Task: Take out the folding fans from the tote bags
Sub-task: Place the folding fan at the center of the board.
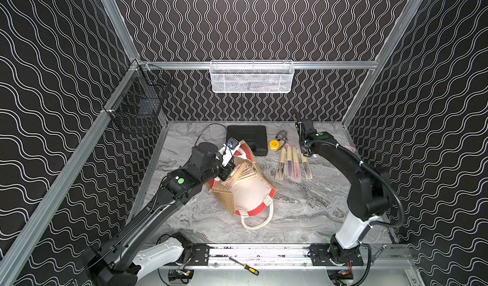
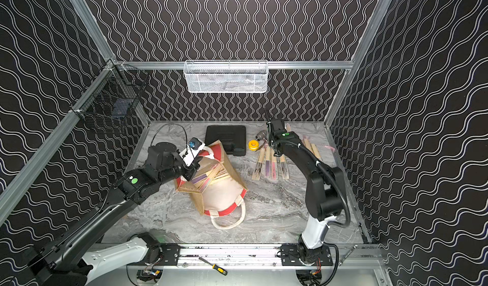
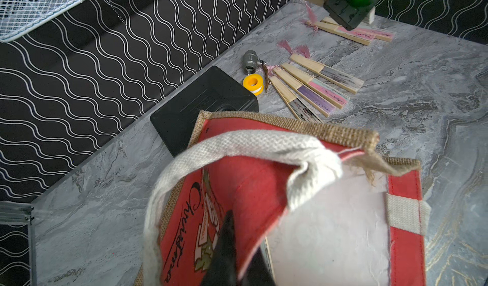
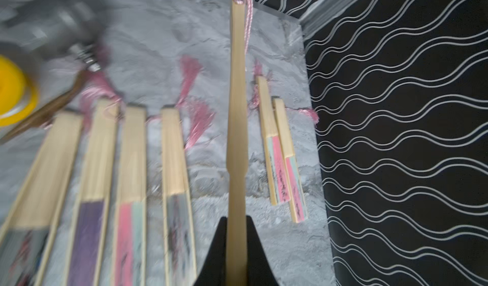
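The tote bag [image 1: 250, 195] lies tilted on the marble table, its mouth toward my left arm, and several folding fans [image 1: 241, 175] show inside it. My left gripper [image 3: 241, 247] is shut on the bag's red printed rim panel [image 3: 237, 181] at the mouth. A row of several fans [image 1: 290, 165] lies on the table right of the bag. Two more fans [image 4: 282, 160] lie near the right wall. My right gripper [image 4: 236, 221] is shut on one bamboo fan [image 4: 237, 113], held above the table between the row and the pair.
A flat black case [image 1: 247, 139] sits behind the bag, with a yellow tape roll [image 1: 273, 144] and a metal valve [image 1: 282, 135] beside it. A white mesh basket [image 1: 250, 77] hangs on the back rail, a black wire basket [image 1: 137, 105] at left. A screwdriver [image 1: 244, 265] lies on the front rail.
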Robot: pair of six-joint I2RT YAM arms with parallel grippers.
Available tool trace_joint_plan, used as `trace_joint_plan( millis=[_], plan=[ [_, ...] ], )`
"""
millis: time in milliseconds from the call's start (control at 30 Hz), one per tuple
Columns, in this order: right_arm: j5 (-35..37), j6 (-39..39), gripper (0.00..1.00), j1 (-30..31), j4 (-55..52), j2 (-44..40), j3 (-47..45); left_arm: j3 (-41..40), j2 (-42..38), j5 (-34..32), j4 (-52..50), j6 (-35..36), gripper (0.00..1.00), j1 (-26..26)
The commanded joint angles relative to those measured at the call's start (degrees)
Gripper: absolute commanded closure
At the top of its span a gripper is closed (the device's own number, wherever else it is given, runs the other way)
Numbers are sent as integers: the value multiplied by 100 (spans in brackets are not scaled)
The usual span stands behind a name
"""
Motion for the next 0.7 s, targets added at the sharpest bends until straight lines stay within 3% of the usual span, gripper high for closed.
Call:
trace_joint_plan(
  millis=[0, 167, 400, 667],
  plan=[
    [602, -585, 97, -65, 488, 161, -4, 2, -40, 66, 270, -32, 100, 9],
    [850, -1471, 95, -259, 978, 745, -50, 2, -70, 95, 268, -28, 100, 3],
    [1106, -2522, 95, -726, 2512, 906, -1113, -13, -58, 114, 281, -34, 100, 2],
    [1467, -3040, 94, -799, 2605, 1713, -883, -41, -73, 97, 312, -9, 100, 2]
  ],
)
